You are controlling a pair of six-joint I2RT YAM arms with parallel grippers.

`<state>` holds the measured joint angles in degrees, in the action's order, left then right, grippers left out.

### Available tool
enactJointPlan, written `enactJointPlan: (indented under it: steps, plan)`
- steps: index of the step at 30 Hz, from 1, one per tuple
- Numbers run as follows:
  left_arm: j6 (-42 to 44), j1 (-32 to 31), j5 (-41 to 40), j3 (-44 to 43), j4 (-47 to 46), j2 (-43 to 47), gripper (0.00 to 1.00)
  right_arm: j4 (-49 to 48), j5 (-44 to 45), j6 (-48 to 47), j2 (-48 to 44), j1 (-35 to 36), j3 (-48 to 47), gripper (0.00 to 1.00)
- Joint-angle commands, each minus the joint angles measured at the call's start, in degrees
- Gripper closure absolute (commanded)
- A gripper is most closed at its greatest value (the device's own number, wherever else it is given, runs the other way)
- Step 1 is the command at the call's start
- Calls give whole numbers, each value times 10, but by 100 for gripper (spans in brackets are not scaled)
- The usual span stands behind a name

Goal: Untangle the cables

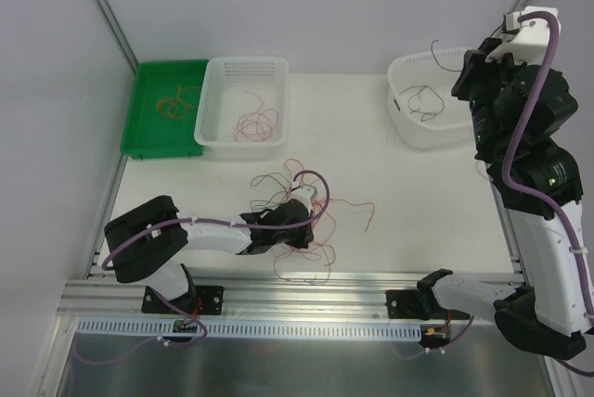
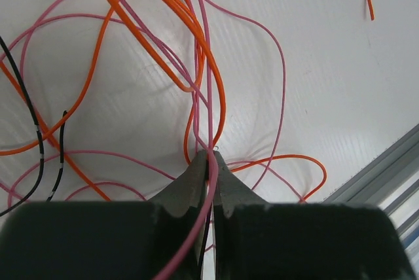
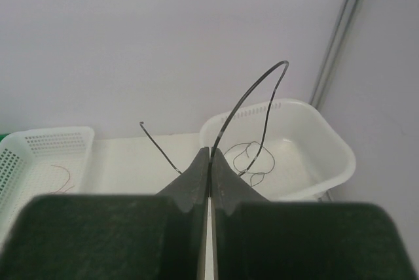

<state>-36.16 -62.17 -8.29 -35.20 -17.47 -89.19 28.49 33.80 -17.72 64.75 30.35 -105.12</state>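
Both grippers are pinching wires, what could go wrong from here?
The left gripper is shut on a pink wire crossing among orange wires; pulling may tighten the tangle or drag the pile. The right gripper holds a black wire with one end pointing away from the white tub; released, it might miss.

Left arm (image 1: 213, 233): you'll see white shells, black joints.
Right arm (image 1: 549, 249): same colours.
Hoses (image 1: 533, 91): purple, along each arm.
Bases (image 1: 172, 300): black, on the rail (image 1: 306, 288).
Fingers (image 2: 186, 192): dark wedges.

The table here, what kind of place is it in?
Probably a robotics lab bench: a left arm and right arm bolted to a metal rail, a green tray and white baskets holding sorted wires.
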Motion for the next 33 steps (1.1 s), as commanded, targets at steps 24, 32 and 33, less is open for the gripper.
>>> enactJointPlan:
  steps: [24, 32, 33]
  plan:
    - [79, 257, 236, -211, 362, 261, 1, -128, -126, -5, 192, -167, -128, 99]
    - [195, 369, 125, -172, 434, 393, 1, -220, -167, -21, 287, -218, -182, 99]
    - [206, 369, 109, -170, 436, 418, 1, -240, -170, -21, 298, -225, -183, 99]
